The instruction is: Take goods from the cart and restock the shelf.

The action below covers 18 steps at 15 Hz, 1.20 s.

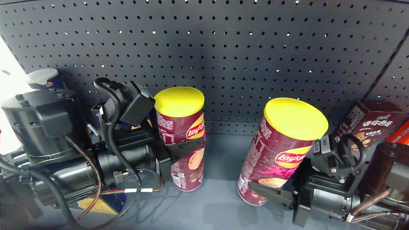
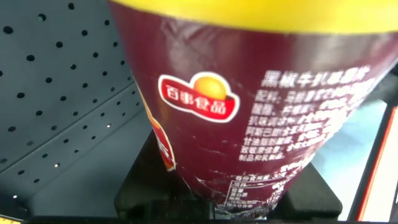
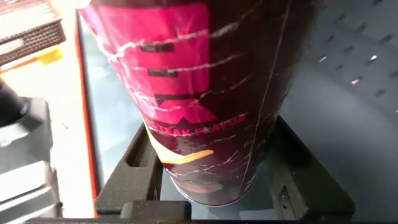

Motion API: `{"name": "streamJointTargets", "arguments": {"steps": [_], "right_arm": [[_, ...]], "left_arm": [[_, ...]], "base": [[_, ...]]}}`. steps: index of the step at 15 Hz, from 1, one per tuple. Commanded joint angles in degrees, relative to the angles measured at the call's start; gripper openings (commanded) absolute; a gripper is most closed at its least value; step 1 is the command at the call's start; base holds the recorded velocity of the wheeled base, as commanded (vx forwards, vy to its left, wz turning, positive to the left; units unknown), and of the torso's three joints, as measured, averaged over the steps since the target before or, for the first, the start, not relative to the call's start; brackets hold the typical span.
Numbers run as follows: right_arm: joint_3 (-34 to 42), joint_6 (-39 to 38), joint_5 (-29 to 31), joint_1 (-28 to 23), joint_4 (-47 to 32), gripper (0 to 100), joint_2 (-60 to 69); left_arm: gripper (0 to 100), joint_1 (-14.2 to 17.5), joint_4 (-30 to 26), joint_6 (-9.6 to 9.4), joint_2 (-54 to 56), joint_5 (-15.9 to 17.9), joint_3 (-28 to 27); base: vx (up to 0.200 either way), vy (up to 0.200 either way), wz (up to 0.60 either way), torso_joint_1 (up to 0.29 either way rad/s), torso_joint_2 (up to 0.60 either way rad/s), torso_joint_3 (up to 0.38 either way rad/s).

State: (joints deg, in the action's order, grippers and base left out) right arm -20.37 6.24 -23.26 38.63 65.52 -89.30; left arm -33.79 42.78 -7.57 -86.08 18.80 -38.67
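Two maroon chip cans with yellow lids are on the grey shelf (image 1: 220, 204). The left can (image 1: 179, 134) stands upright near the pegboard, and my left gripper (image 1: 188, 152) is shut on its middle from the left side. In the left wrist view this can (image 2: 249, 112) sits between the black fingers (image 2: 140, 190). The right can (image 1: 281, 150) leans with its top toward the right, and my right gripper (image 1: 270, 189) is shut on its lower part. The right wrist view has that can (image 3: 211, 106) between the fingers (image 3: 127, 180). Whether its base touches the shelf I cannot tell.
The perforated back wall (image 1: 223, 48) stands close behind both cans. A brown box (image 1: 367, 123) and an orange box (image 1: 399, 132) stand at the right. A blue can with a white lid (image 1: 43, 79) is at far left, a yellow-blue pack (image 1: 96, 206) under the left arm.
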Motion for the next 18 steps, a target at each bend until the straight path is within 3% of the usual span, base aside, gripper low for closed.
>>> {"name": "streamJointTargets", "arguments": {"steps": [1,9,18], "right_arm": [[2.44,0.00,0.06,1.09,0.92,0,0.17],[4.81,0.00,7.18,6.02,1.10,0,-0.62],[4.90,-0.09,9.64,7.25,1.10,0,-2.20]], "left_arm": [[0,-0.57,0.03,0.01,0.03,-0.43,0.00],[0,-0.57,-0.06,0.01,-0.06,-0.78,0.44],[0,-0.49,0.03,-0.08,-0.58,-0.78,0.61]], "base": [[0.000,0.000,0.00,0.000,0.00,0.000],[0.000,0.000,0.00,0.000,0.00,0.000],[0.000,0.000,0.00,0.000,0.00,0.000]]}}
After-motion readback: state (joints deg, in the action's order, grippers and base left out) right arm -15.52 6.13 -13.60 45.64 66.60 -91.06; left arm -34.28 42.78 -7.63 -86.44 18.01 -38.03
